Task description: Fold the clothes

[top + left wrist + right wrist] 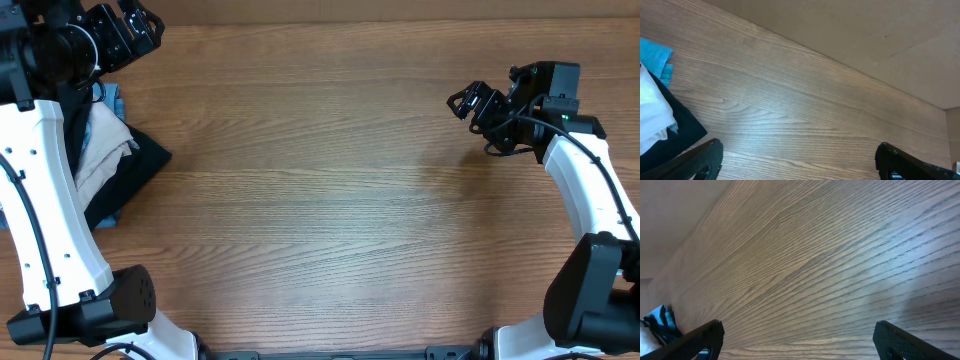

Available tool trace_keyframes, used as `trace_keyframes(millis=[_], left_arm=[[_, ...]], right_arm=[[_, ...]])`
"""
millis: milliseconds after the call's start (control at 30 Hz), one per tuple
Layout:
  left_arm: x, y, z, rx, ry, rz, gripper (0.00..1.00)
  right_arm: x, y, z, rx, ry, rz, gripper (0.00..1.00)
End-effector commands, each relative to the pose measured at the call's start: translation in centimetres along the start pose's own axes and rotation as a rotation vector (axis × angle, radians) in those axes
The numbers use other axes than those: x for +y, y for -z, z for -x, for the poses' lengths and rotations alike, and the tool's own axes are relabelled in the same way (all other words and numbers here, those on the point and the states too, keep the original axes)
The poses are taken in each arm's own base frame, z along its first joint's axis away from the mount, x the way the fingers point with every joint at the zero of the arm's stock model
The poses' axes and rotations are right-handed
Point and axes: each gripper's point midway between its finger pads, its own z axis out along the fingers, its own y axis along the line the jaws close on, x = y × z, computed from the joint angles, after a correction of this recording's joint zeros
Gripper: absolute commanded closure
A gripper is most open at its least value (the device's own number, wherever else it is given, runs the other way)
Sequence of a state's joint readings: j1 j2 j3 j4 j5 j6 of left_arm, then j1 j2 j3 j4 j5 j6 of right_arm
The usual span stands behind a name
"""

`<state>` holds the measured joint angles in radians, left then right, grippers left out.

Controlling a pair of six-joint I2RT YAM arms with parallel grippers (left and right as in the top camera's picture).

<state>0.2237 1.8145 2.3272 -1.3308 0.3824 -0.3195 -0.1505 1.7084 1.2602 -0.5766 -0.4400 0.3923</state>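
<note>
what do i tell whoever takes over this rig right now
Left gripper: open, empty, above the far left of the table, close to the clothes pile.
Right gripper: open, empty, over the right side.
The pile: white, black and blue pieces heaped at the table's left edge, partly under the left arm.
Done: nothing folded that shows.
Left: pull out one piece, spread it, fold it, then do the rest.

The clothes (pixel 108 150) lie in a loose, unfolded heap. A white piece (pixel 651 107) is crumpled on top, a black one (pixel 682 131) spreads flat beneath it, and a blue one (pixel 656 56) pokes out behind. The heap sits outside the left gripper (pixel 799 152), just beside one finger (pixel 702 159), and well apart from the right gripper (pixel 799 335).
</note>
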Motion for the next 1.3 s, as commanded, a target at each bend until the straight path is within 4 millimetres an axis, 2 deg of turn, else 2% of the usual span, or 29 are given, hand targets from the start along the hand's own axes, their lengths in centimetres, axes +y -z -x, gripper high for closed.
trace_keyframes(millis=[0, 67, 133, 233, 333, 400, 500, 567, 633, 767, 900, 1000, 1100, 1267], left_arm=[[0.2, -0.5, -0.1, 0.012, 0.004, 0.001, 0.0], [0.2, -0.5, -0.1, 0.012, 0.004, 0.001, 0.0], [0.2, -0.5, -0.1, 0.012, 0.004, 0.001, 0.0], [0.2, -0.5, -0.1, 0.012, 0.004, 0.001, 0.0], [0.2, -0.6, -0.1, 0.013, 0.003, 0.001, 0.0], [0.2, -0.6, -0.1, 0.012, 0.003, 0.001, 0.0], [0.2, -0.6, -0.1, 0.013, 0.003, 0.001, 0.0], [0.2, -0.6, -0.1, 0.013, 0.003, 0.001, 0.0], [0.2, -0.6, -0.1, 0.013, 0.003, 0.001, 0.0], [0.2, -0.6, -0.1, 0.013, 0.003, 0.001, 0.0], [0.2, -0.6, -0.1, 0.013, 0.003, 0.001, 0.0], [0.2, -0.6, -0.1, 0.013, 0.003, 0.001, 0.0], [0.2, -0.6, -0.1, 0.013, 0.003, 0.001, 0.0], [0.2, -0.6, -0.1, 0.013, 0.003, 0.001, 0.0]], right_arm=[[1.4, 2.1, 1.0, -0.059, 0.028, 0.021, 0.0], [2.8, 4.1, 1.5, -0.106, 0.056, 0.045, 0.0], [5.2, 7.8, 2.1, -0.193, 0.104, 0.089, 0.0], [7.7, 12.2, 2.3, -0.29, 0.157, 0.137, 0.0], [10.7, 17.6, 1.3, -0.4, 0.227, 0.199, 0.0], [12.0, 20.9, 0.7, -0.5, 0.265, 0.195, 0.0], [14.1, 25.7, -1.0, -0.63, 0.318, 0.216, 0.0], [14.9, 29.3, -2.8, -0.713, 0.344, 0.236, 0.0], [15.0, 32.3, -5.4, -0.761, 0.362, 0.259, 0.0], [14.6, 37.0, -10.3, -0.817, 0.401, 0.338, 0.0], [13.3, 39.8, -13.7, -0.861, 0.417, 0.375, 0.0], [12.4, 40.6, -15.3, -0.895, 0.426, 0.397, 0.0], [10.7, 39.0, -16.5, -0.892, 0.424, 0.393, 0.0], [8.6, 34.8, -16.9, -0.898, 0.424, 0.395, 0.0]])
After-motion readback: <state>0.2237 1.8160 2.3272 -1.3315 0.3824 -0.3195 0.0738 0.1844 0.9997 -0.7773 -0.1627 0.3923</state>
